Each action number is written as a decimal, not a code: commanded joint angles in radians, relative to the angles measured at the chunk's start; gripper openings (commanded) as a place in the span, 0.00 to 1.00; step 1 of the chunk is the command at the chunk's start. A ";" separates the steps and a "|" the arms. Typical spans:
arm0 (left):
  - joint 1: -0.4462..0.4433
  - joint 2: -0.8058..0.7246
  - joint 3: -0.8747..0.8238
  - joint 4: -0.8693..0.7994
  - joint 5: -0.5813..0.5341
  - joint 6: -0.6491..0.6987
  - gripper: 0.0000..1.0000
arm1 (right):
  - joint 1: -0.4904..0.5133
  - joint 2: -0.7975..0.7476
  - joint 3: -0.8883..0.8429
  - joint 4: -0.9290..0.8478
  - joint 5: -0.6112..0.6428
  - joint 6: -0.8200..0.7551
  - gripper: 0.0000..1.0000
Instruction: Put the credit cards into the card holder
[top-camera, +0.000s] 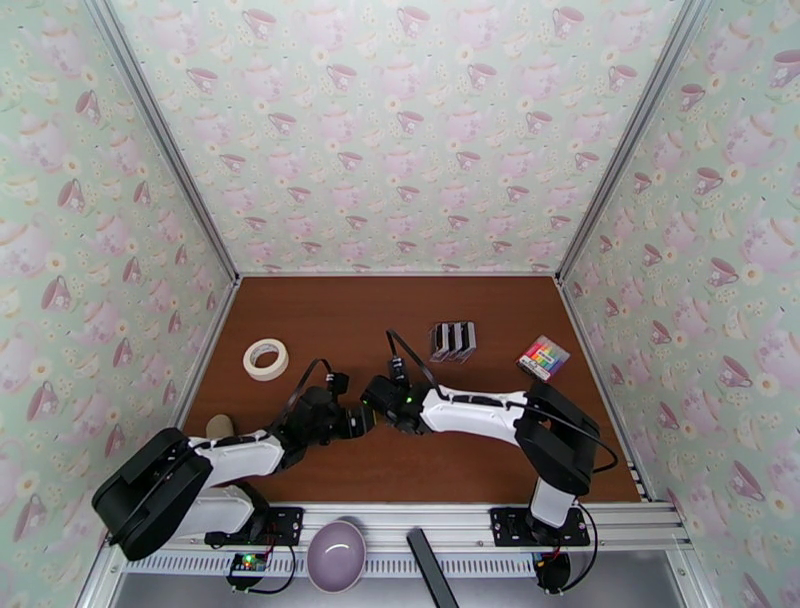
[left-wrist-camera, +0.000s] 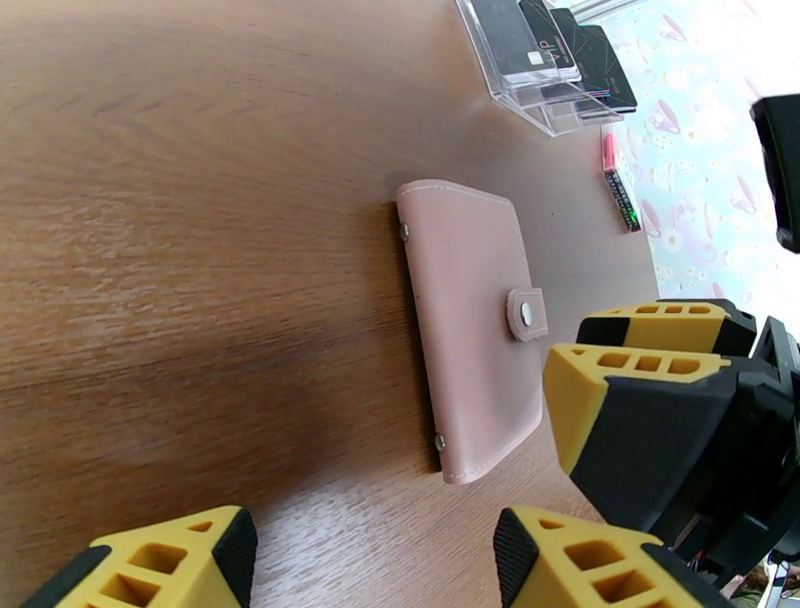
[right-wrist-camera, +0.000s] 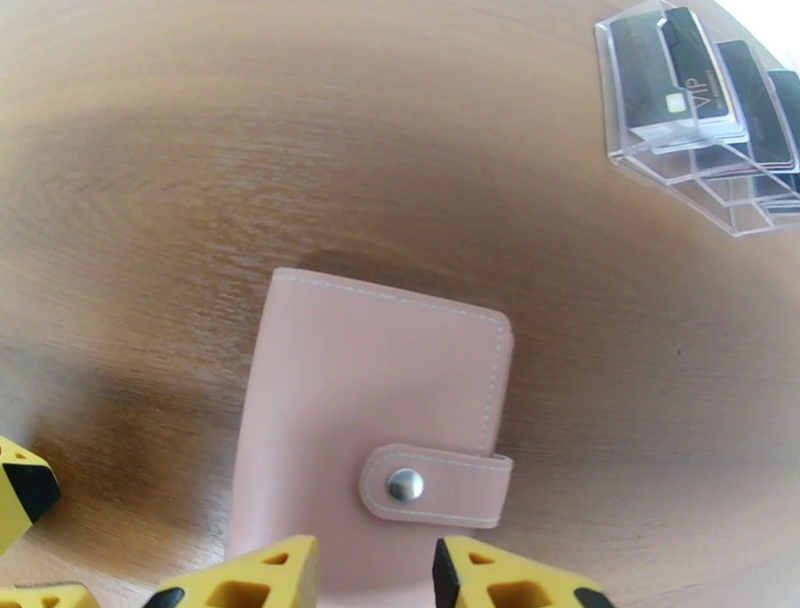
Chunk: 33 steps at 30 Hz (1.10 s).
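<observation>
Surface (top-camera: 330, 320) first. Left end effector (left-wrist-camera: 370, 570) spread wide, empty. Right end effector (right-wrist-camera: 375, 585) partly parted, empty, at tab (right-wrist-camera: 435, 485). Card holder (right-wrist-camera: 370, 400) flat beside both, snapped closed. Credit cards (right-wrist-camera: 690, 90) well apart. Opening step: you unsnap tab next.

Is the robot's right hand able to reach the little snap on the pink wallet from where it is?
Probably yes. The right hand hangs just short of the snap tab on the closed card holder, and nothing lies between them.
</observation>
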 joint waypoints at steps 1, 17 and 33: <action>-0.010 0.026 -0.017 0.022 0.009 -0.015 0.68 | 0.007 0.040 0.043 -0.029 0.005 0.017 0.37; -0.046 0.081 -0.008 0.039 0.011 -0.006 0.58 | -0.047 0.059 0.045 -0.027 0.010 0.017 0.35; -0.061 0.188 -0.009 0.129 0.022 -0.041 0.55 | -0.053 0.107 0.059 -0.002 -0.032 0.008 0.38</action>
